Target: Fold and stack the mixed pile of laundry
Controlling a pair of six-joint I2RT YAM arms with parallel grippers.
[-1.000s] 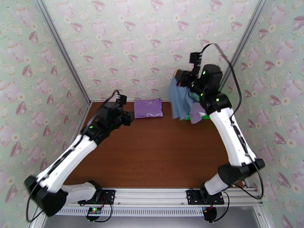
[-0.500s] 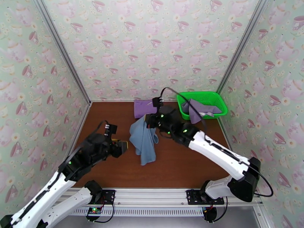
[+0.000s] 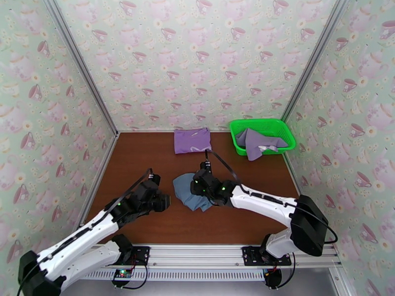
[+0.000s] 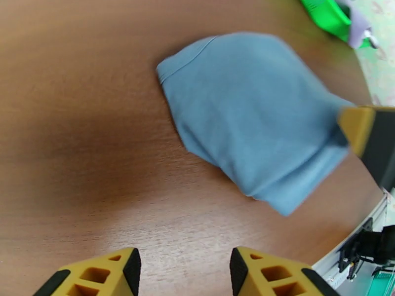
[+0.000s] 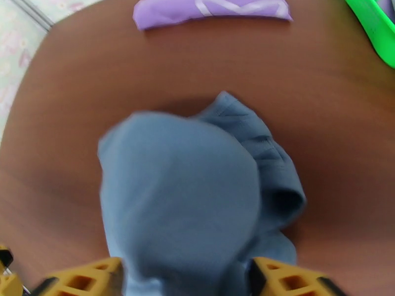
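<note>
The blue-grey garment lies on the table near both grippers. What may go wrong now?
1. The blue-grey garment lies bunched, layers overlapping; folding it as it is would likely give a crooked result.
2. Cloth sits between the open fingers of the right gripper, so it may snag when that arm lifts.
3. The left gripper is close by; the two could bump.

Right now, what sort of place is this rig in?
Probably a lab test booth dressed up as a home laundry corner: teacup wallpaper on a metal frame, a wooden table, and a green basket holding a garment.
</note>
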